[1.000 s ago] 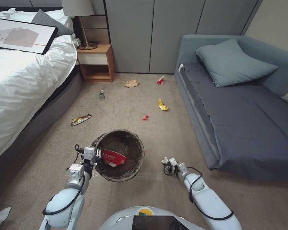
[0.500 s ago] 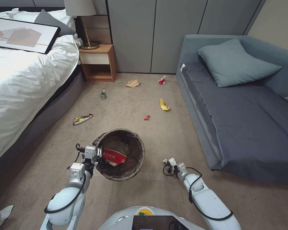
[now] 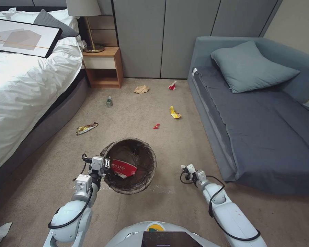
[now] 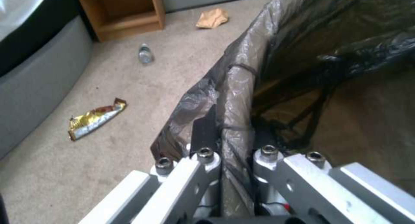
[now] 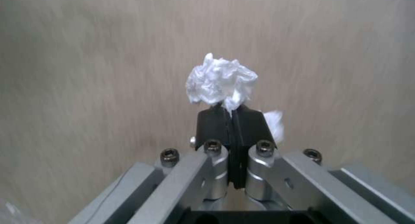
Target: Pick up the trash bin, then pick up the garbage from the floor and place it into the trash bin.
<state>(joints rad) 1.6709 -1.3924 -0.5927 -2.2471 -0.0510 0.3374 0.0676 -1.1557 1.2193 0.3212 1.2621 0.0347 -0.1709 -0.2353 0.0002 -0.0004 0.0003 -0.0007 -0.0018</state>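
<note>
Carpet behind clamped white scrap (image 5: 221, 79) (wrist)

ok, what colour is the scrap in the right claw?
White: a crumpled scrap pinched in the shut right claw. Clearest in the right wrist view.

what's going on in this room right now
A wheeled robot is clearing litter off a bedroom floor. Its left hand is shut on the lined rim of the trash bin, which already holds a red-and-white cup. Its right hand is shut on a crumpled white scrap, held over the carpet to the right of the bin. On the floor are a gold wrapper, a small bottle, a tan paper bag, a yellow wrapper and two red scraps.
</note>
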